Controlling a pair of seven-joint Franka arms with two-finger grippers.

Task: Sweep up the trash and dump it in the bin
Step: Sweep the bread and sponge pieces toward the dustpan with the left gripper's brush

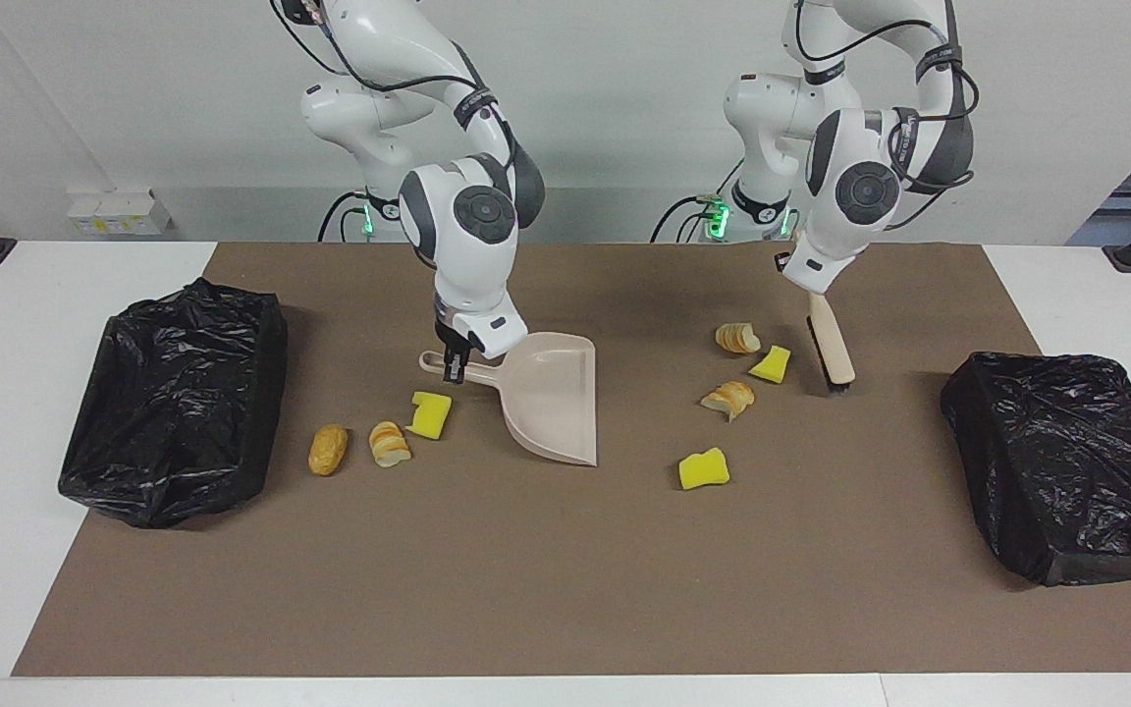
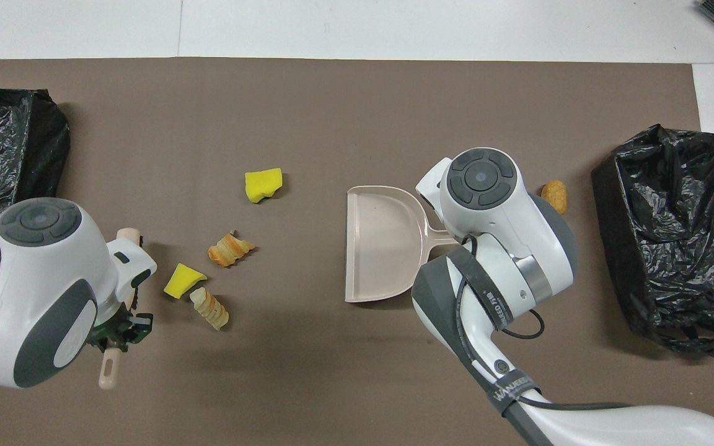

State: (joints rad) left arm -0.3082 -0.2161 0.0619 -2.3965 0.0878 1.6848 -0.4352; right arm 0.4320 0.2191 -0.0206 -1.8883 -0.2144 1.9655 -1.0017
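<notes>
Trash (image 1: 704, 468) looks light and spongy, scattered on the desk (image 1: 565, 550) either side of the dustpan (image 1: 551, 393), so the left gripper (image 1: 806, 290) clamps the brush (image 1: 831, 344) handle and the right gripper (image 1: 456, 358) the dustpan's

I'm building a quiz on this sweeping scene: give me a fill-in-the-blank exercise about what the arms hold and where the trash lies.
1. The right gripper is shut on the handle of the ____.
2. The left gripper holds the ____.
3. The number of trash pieces lying in the dustpan is ____.

Missing words: dustpan; brush; zero
</notes>
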